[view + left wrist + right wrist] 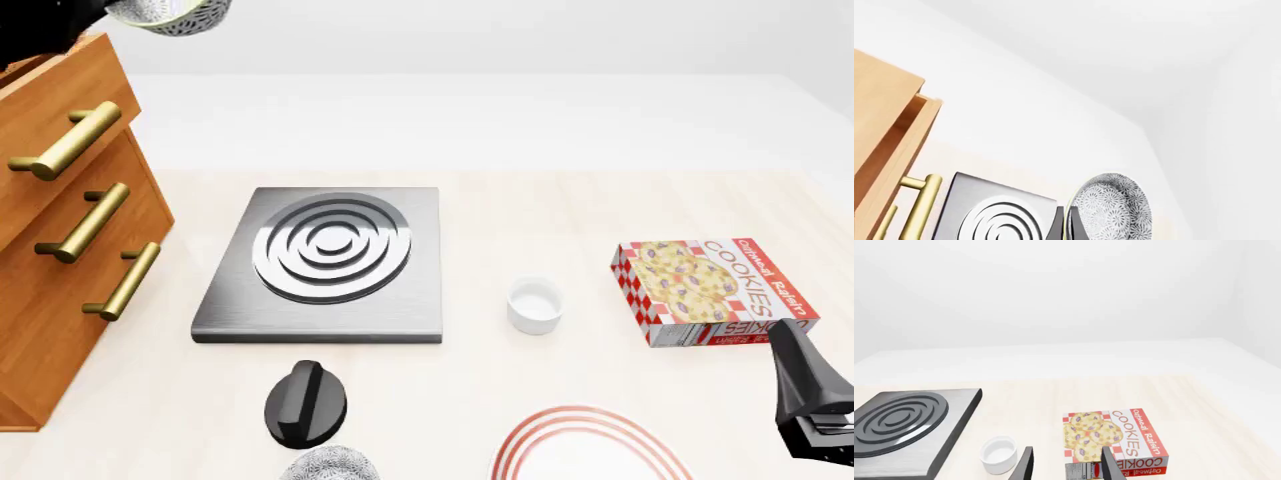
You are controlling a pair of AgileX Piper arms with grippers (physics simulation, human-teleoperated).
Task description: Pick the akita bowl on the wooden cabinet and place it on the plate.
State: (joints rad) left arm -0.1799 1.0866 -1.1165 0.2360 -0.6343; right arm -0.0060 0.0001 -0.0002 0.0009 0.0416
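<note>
The akita bowl (171, 14) hangs high to the right of the wooden cabinet (54, 230) at the worktop's far-left corner, pinched at its rim by the left gripper's (1066, 225) jaws. It looks rigid, glazed and slick, so a rim pinch seems apt. The left wrist view shows that grip on the bowl (1113, 207); the front view alone shows the plate (587, 445) at the near edge. The right gripper's (1066, 465) jaws are parted, empty.
</note>
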